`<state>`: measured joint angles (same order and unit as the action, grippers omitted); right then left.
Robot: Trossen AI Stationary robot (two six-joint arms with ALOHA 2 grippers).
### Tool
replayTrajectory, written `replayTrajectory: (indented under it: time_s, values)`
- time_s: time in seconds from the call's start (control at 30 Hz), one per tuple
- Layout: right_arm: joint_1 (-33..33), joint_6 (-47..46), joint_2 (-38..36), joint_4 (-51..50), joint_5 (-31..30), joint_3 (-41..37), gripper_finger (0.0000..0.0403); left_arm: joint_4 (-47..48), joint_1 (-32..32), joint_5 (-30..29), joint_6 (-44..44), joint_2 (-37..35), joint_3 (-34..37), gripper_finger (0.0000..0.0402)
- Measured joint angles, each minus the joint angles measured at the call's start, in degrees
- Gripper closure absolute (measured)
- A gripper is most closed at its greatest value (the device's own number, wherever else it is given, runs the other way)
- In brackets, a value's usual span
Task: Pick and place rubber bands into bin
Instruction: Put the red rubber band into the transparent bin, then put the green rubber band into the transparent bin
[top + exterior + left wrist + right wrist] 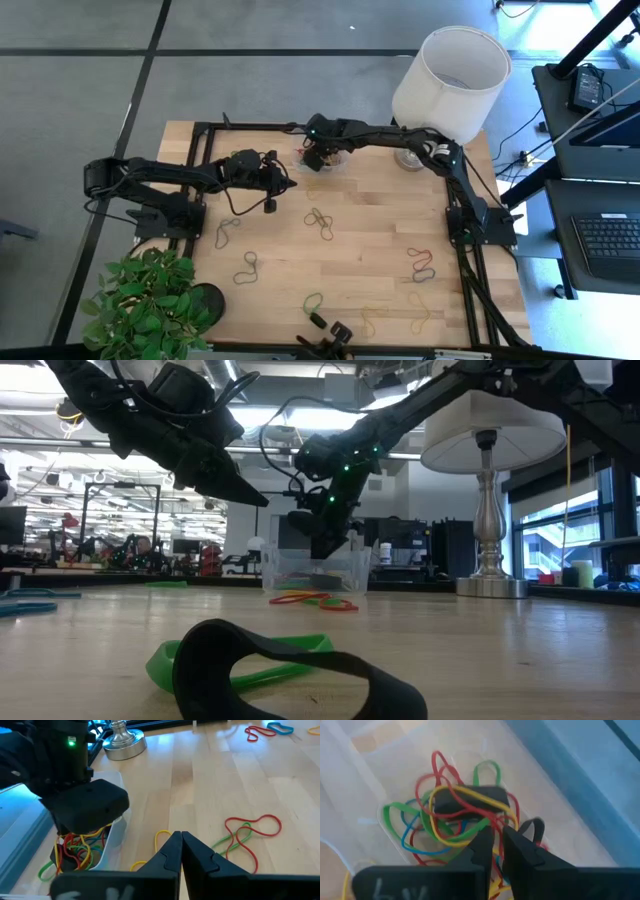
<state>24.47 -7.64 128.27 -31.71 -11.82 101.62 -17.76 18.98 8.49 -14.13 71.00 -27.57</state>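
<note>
The right end effector (497, 840) hung over the clear bin (325, 158) at the table's (380, 230) 12 o'clock edge — fingers slightly parted above piled rubber bands (455, 817). The left end effector (181, 845) hovered nearby at 9 o'clock, pressed together, empty — loose bands (320, 222) lay scattered.

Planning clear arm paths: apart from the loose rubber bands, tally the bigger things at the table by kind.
arms: 2 (left arm, right arm)
bin: 1
lamp: 1
potted plant: 1
Total: 5
</note>
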Motion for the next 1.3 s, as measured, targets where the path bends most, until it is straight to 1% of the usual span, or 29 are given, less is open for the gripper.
replayTrajectory:
  time_s: [0.27,0.37,0.47,0.67,0.8,0.87,0.93,1.07,1.23,1.3]
  values:
    - [0.00,-1.08,-0.39,-2.06,0.01,0.00,0.0314,0.84,0.00,0.00,-0.08,0.00,0.00,0.0394]
    - [0.00,-1.05,-0.39,-3.92,0.01,0.00,0.0306,1.32,0.00,-0.02,-0.13,0.00,0.02,0.0395]
    - [0.00,-0.81,-0.75,-7.89,0.01,-0.02,0.0304,1.33,0.00,-0.02,-0.14,0.00,0.00,0.0396]
    - [-0.30,0.23,-5.91,-11.49,-0.03,-0.04,0.0305,1.31,0.00,-0.02,-0.13,-0.02,0.00,0.0394]
    - [-1.59,1.28,-11.94,-11.12,-0.12,-2.43,0.0314,1.29,-0.10,-0.04,-0.07,-0.02,0.00,0.0397]
    - [-2.36,0.89,-15.83,-10.21,-0.11,-5.68,0.0320,1.30,-0.13,-0.03,-0.05,-0.02,0.00,0.0398]
    - [-3.39,0.24,-20.54,-7.82,-0.12,-10.67,0.0327,1.29,-0.13,-0.04,-0.05,-0.02,0.00,0.0397]
    - [-6.90,-3.91,-32.53,-0.06,-0.34,-24.17,0.0342,1.29,-0.13,-0.02,-0.02,-0.02,0.00,0.0394]
    - [-15.67,-11.59,-47.79,10.22,-0.70,-42.89,0.0360,1.20,-0.15,-0.04,-0.01,-0.02,0.00,0.0395]
    - [-20.36,-13.69,-52.94,15.13,-2.34,-50.10,0.0367,1.16,-0.20,-0.04,0.00,-0.02,0.00,0.0396]
